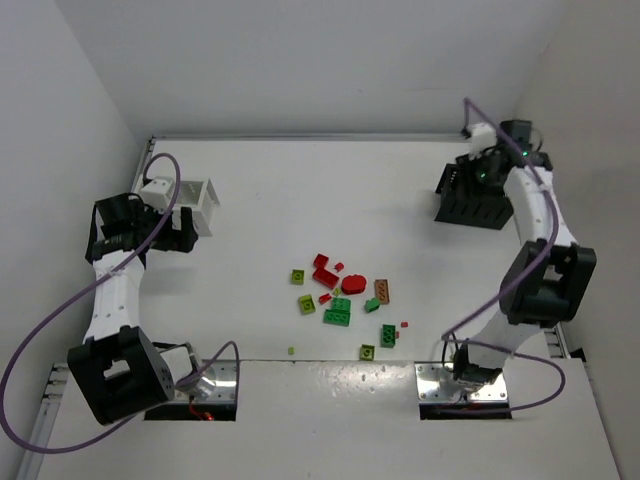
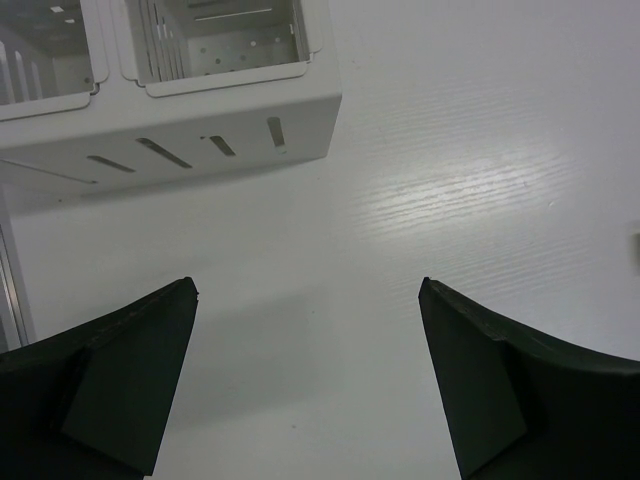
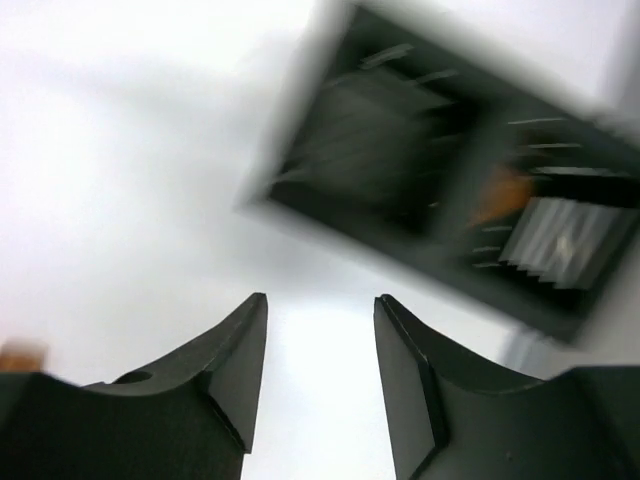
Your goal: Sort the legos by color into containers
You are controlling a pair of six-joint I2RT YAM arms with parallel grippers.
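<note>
The legos lie in a loose cluster mid-table: red bricks [image 1: 323,270], a flat round red piece [image 1: 353,285], an orange-tan brick [image 1: 383,291], green bricks [image 1: 338,312] and yellow-green bricks [image 1: 306,304]. The white slatted bin [image 1: 203,203] stands at the left; its two compartments look empty in the left wrist view [image 2: 200,130]. My left gripper [image 1: 187,232] [image 2: 308,290] is open and empty over bare table just beside it. The black bin [image 1: 478,207] stands at the far right. My right gripper [image 1: 480,172] [image 3: 320,300] is open and empty next to it. The right wrist view is blurred; something orange shows inside the black bin [image 3: 420,150].
White walls enclose the table on three sides. A tiny yellow-green bit [image 1: 291,350] and a small red bit [image 1: 404,324] lie apart from the cluster. A blurred orange patch [image 3: 20,355] shows at the left edge of the right wrist view. Both arm bases sit at the near edge.
</note>
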